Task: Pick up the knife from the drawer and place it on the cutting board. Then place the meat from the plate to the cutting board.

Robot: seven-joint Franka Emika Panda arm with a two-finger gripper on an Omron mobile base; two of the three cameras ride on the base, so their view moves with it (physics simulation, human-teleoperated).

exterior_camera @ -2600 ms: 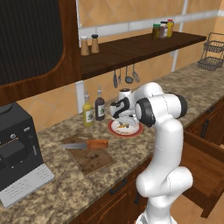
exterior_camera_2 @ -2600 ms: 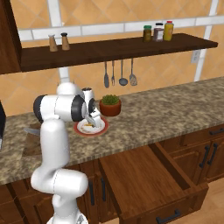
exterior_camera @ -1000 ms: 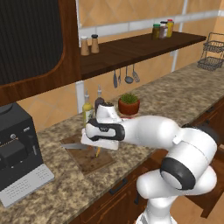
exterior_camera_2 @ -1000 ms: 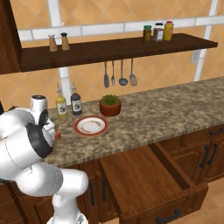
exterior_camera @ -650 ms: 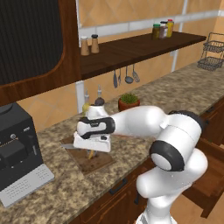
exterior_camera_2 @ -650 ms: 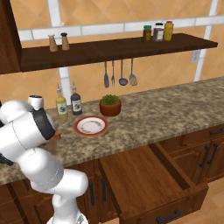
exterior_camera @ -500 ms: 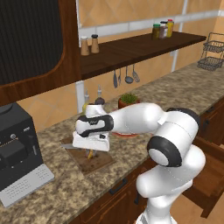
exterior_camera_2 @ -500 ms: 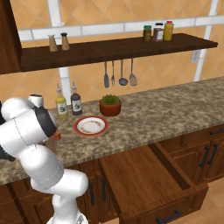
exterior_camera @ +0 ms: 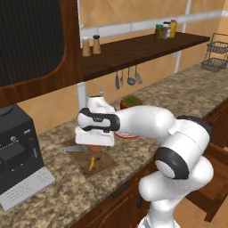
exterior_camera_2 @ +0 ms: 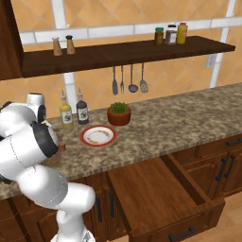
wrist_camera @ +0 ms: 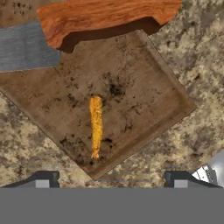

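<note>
1. The gripper (wrist_camera: 111,177) has its jaws spread wide, with nothing between them; its two dark fingertips (wrist_camera: 41,178) stand far apart at the bottom of the hand view, over the near corner of the cutting board.
2. The stone counter (exterior_camera: 147,151) runs along the wall. Below it the drawer (exterior_camera_2: 156,198) is pulled out, its wooden floor bare in the right base view.
3. The cutting board (wrist_camera: 140,100) lies flat on the counter, just right of the black coffee machine (exterior_camera: 18,156).
4. The plate (exterior_camera_2: 98,136) sits on the counter beside a potted plant (exterior_camera_2: 119,113). Its speckled centre holds only faint marks.
5. The knife (wrist_camera: 100,17) lies across the far part of the board, its orange-brown handle and grey blade both resting on the wood.
6. The meat (wrist_camera: 96,124) lies loose on the middle of the board, apart from the knife and between the two fingertips' lines, touching neither.
</note>
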